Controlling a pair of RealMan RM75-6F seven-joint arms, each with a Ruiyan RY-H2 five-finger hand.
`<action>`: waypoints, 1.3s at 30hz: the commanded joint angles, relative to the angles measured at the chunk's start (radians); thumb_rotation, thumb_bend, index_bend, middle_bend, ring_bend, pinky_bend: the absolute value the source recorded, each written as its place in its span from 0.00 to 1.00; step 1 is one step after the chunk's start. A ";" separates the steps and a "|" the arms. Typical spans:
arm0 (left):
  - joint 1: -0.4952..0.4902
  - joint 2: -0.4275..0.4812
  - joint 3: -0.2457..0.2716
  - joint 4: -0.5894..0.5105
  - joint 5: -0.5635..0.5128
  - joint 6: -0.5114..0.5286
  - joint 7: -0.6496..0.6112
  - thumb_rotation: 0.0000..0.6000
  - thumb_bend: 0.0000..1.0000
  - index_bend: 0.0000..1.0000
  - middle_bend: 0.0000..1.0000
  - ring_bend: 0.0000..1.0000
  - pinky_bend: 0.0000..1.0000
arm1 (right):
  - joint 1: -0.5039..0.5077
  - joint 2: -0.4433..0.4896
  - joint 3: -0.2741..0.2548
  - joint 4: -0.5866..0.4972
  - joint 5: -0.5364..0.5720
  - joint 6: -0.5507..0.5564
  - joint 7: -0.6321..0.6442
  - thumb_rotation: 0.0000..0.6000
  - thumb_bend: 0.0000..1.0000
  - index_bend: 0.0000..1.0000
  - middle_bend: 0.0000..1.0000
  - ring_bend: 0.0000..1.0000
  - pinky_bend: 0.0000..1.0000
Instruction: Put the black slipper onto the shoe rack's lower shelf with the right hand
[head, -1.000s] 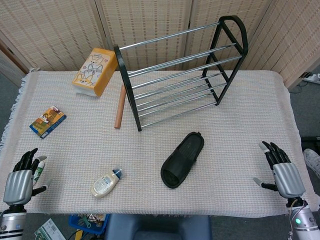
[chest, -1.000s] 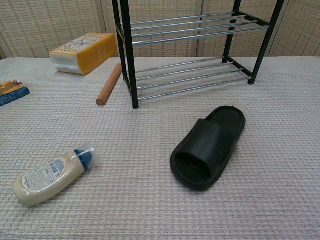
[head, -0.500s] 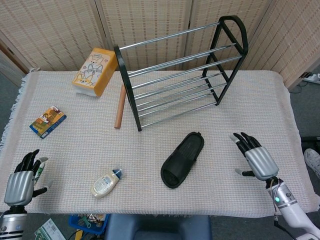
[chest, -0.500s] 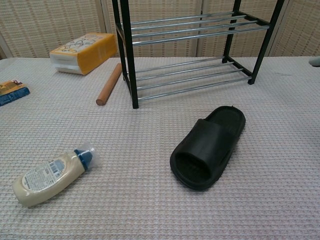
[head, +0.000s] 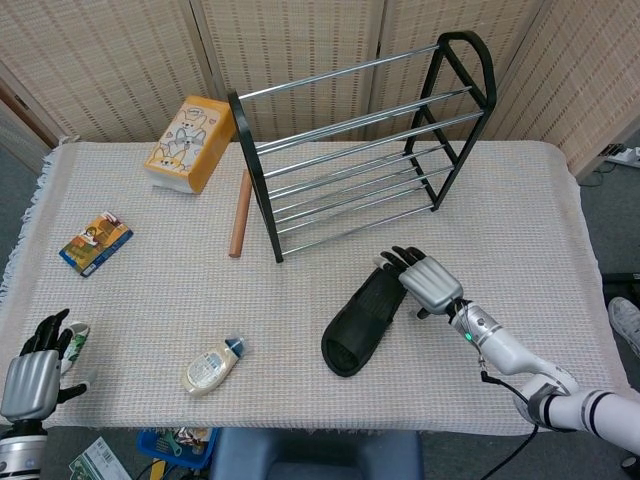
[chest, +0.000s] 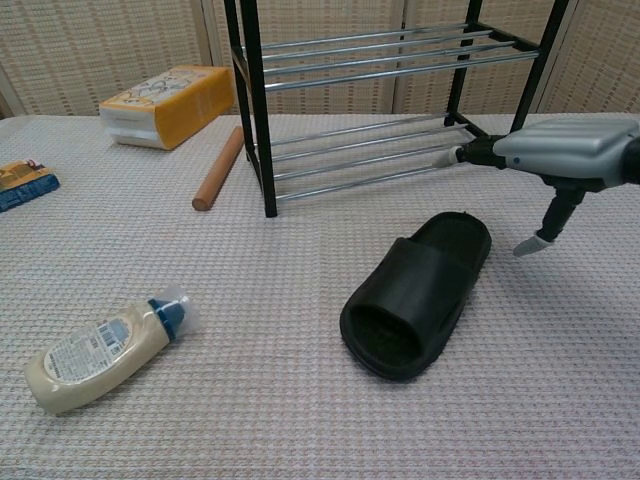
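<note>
The black slipper (head: 363, 321) (chest: 416, 293) lies flat on the table cloth, heel end toward the rack. My right hand (head: 425, 279) (chest: 560, 160) hovers flat above its heel end, fingers spread and holding nothing; the chest view shows a gap between hand and slipper. The black shoe rack (head: 360, 150) (chest: 380, 100) with chrome bars stands behind the slipper, and nothing lies on its lower shelf (chest: 375, 158). My left hand (head: 30, 368) hangs at the table's near left corner, fingers apart, holding nothing.
A squeeze bottle (head: 212, 365) (chest: 100, 350) lies front left. A wooden rod (head: 240, 212) (chest: 218, 168) lies beside the rack's left end. A yellow box (head: 190, 142) (chest: 168, 104) sits at the back left. A small snack packet (head: 94, 241) lies at the left edge.
My right hand has swept in from the table's right edge to above the slipper's heel end. The left hand has sunk slightly lower at the corner. The slipper has not moved.
</note>
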 joint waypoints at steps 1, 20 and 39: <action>0.003 0.001 0.001 -0.004 -0.004 -0.001 0.003 1.00 0.24 0.27 0.10 0.10 0.25 | 0.073 -0.041 -0.001 0.058 0.031 -0.093 -0.057 1.00 0.08 0.00 0.04 0.00 0.10; 0.015 0.001 0.000 -0.012 -0.009 0.005 0.008 1.00 0.24 0.27 0.10 0.10 0.25 | 0.182 -0.085 -0.067 0.152 0.128 -0.233 -0.071 1.00 0.10 0.00 0.14 0.00 0.10; 0.006 -0.002 0.000 0.002 0.005 -0.011 -0.007 1.00 0.24 0.27 0.10 0.10 0.25 | 0.132 -0.058 -0.115 0.050 0.160 -0.123 -0.113 1.00 0.11 0.00 0.11 0.00 0.10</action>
